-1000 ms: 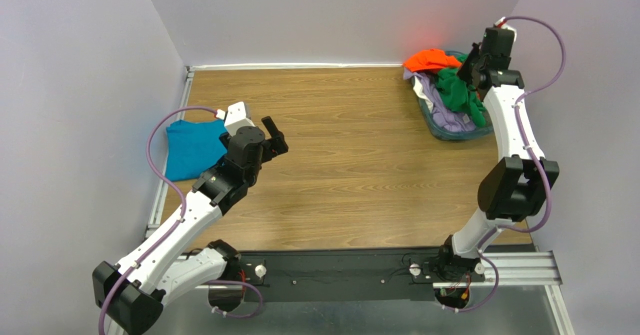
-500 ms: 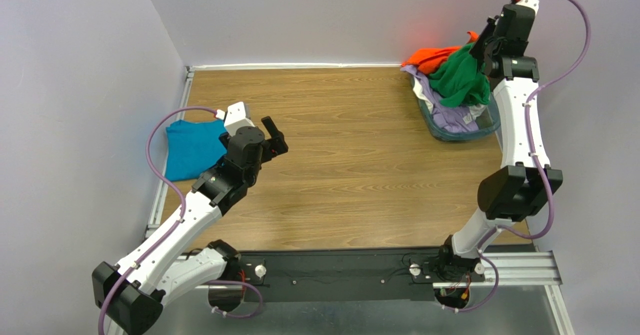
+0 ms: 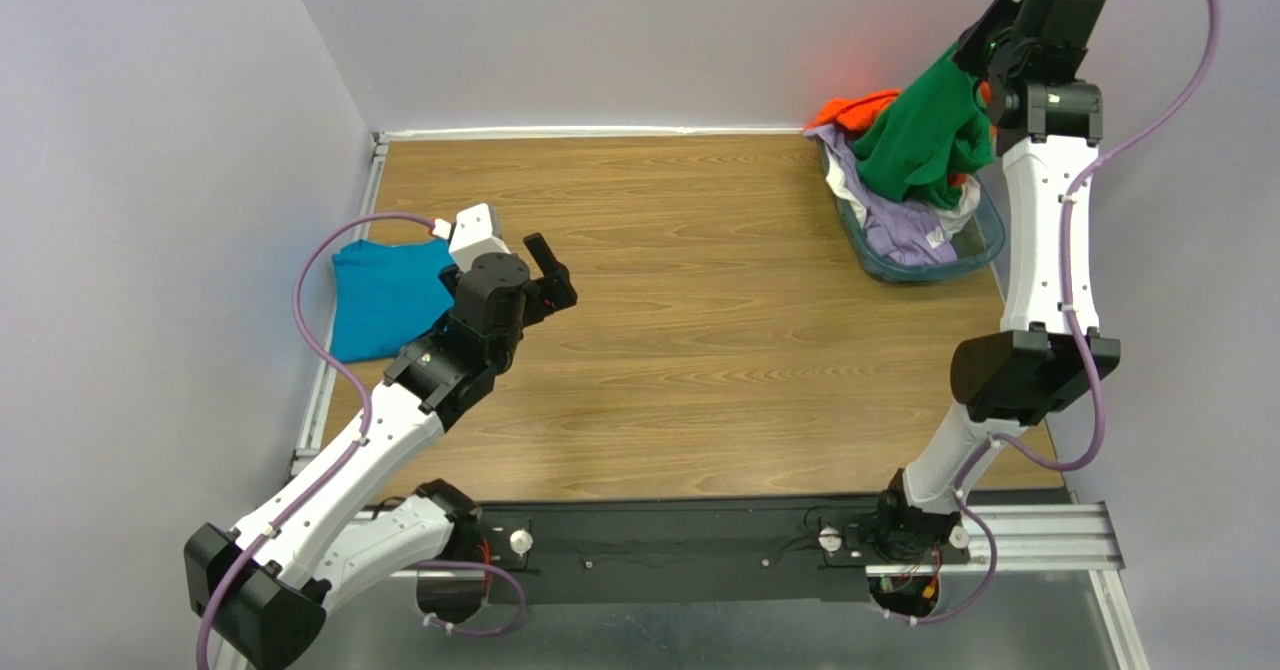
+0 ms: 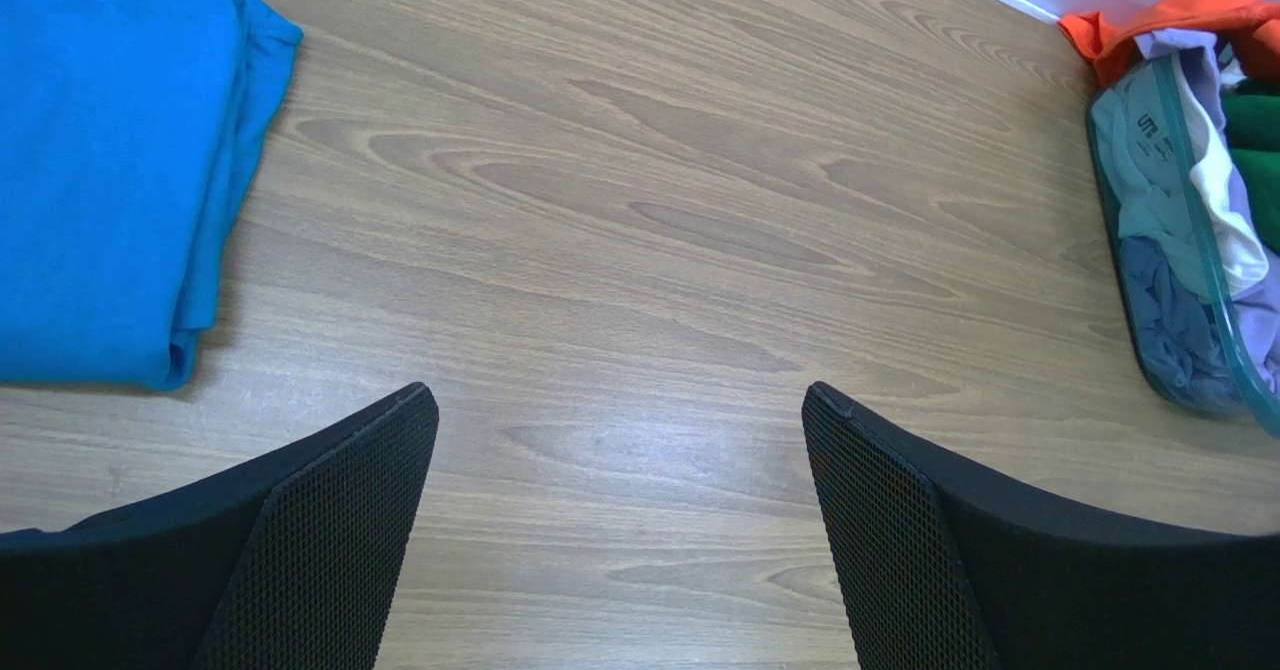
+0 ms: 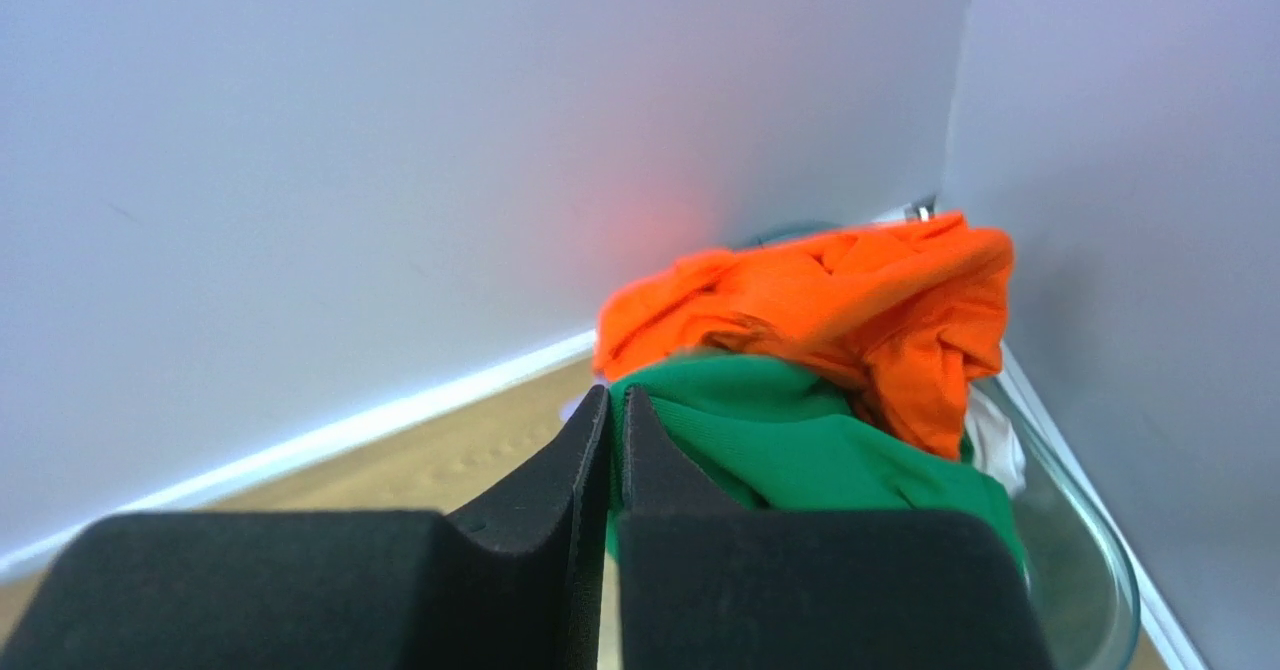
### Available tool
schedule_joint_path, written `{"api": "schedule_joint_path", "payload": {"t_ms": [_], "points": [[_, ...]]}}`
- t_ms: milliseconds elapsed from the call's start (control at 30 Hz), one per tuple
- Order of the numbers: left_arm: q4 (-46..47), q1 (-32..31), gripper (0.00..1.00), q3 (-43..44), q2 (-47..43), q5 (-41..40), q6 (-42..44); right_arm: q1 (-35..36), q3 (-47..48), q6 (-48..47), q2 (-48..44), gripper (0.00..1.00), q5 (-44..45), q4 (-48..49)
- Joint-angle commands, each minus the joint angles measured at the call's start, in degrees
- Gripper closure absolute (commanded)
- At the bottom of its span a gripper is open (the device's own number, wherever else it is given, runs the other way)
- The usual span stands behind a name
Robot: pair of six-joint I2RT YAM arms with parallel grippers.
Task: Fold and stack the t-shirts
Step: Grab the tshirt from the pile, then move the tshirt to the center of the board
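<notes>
My right gripper (image 3: 984,63) (image 5: 615,400) is shut on the bright green t-shirt (image 3: 924,138) (image 5: 796,445), which hangs lifted above the basket (image 3: 980,250) at the back right. An orange t-shirt (image 3: 852,109) (image 5: 842,303), a lavender one (image 3: 887,217) and some white cloth (image 3: 950,228) stay in the basket. A folded teal-blue t-shirt (image 3: 383,295) (image 4: 105,175) lies flat at the table's left edge. My left gripper (image 3: 550,271) (image 4: 616,445) hovers open over bare wood just right of it, nothing between its fingers.
The clear bluish basket (image 4: 1187,355) sits in the back right corner against the walls. Grey walls (image 3: 631,33) close in the table at the back and both sides. Bare wooden tabletop (image 3: 691,310) spreads between the teal shirt and the basket.
My right arm has risen, pulling the green t-shirt up out of the basket until it hangs stretched. The left arm has not moved.
</notes>
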Motion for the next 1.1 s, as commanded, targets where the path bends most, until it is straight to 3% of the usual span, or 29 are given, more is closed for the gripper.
{"api": "schedule_joint_path", "payload": {"t_ms": [0,300,633,833,1067], "points": [[-0.5,0.2,0.02,0.5,-1.0,0.5,0.3,0.1,6.0,0.9,-3.0,0.89,-2.1,2.4],[-0.4,0.2,0.02,0.4,-1.3,0.6,0.3,0.1,17.2,1.6,-3.7,0.9,-4.5,4.2],[0.1,0.2,0.02,0.4,-1.9,2.0,0.5,0.1,16.5,12.0,-7.9,0.92,-26.0,8.9],[0.3,0.4,0.02,0.2,-3.1,3.3,0.2,0.3,14.2,21.0,-10.9,0.95,-38.2,13.6],[-0.5,0.3,0.02,-0.3,-4.8,4.5,-0.8,5.6,2.8,21.5,-17.1,0.96,-40.5,16.1]]}}
